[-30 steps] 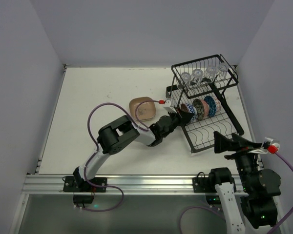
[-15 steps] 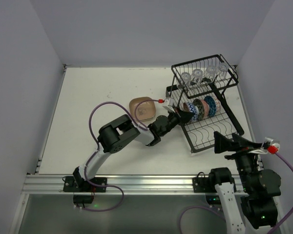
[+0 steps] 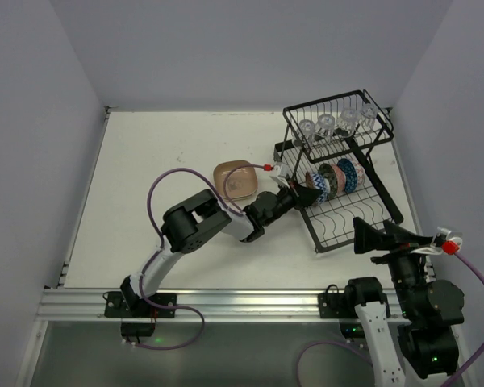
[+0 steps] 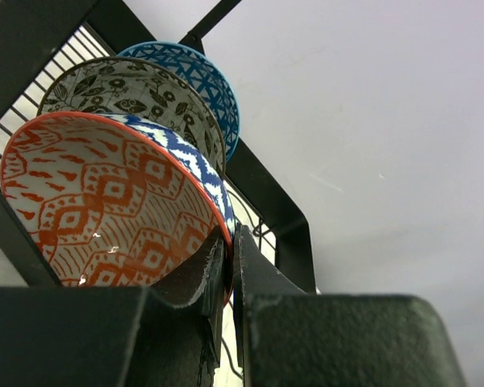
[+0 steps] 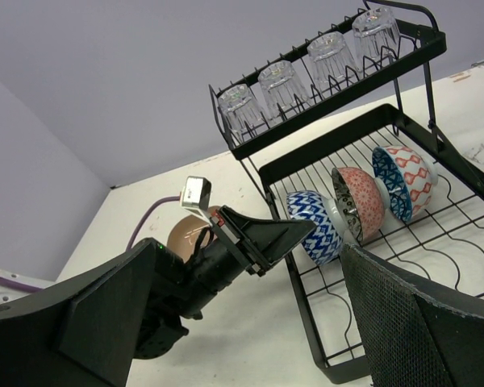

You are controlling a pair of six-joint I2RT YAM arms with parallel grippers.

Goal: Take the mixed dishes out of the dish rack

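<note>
Two arms stand at the near edge of the desk (image 3: 161, 145).

Nearest the bases, the right claw (image 3: 385, 238) hangs over the desk's near right corner. Its jaws are spread fully wide with nothing between them. It faces the dish rack (image 5: 339, 95) and stands apart from it.

Further in, the left arm (image 3: 195, 224) reaches forward and to the right, toward the left end of the rack's lower tray. The left claw (image 3: 300, 193) is clamped on the rim of the nearest bowl (image 4: 113, 201), one finger inside the rim and one outside.

This bowl is orange-red on white inside and blue-and-white outside. It stands on edge at the left end of the lower tray. Whether it rests on the wires or is raised off them cannot be told.

Behind it in the same row, also on edge, come the leaf-pattern bowl (image 4: 137, 97), black on white inside, and then the blue lattice bowl (image 4: 195, 72).

Outside the rack, the tan-brown plate (image 3: 235, 179) lies on the desk just left of it, near the left claw.

Farthest back, four clear glass cups (image 3: 326, 123) stand in one row along the rack's upper basket
</note>
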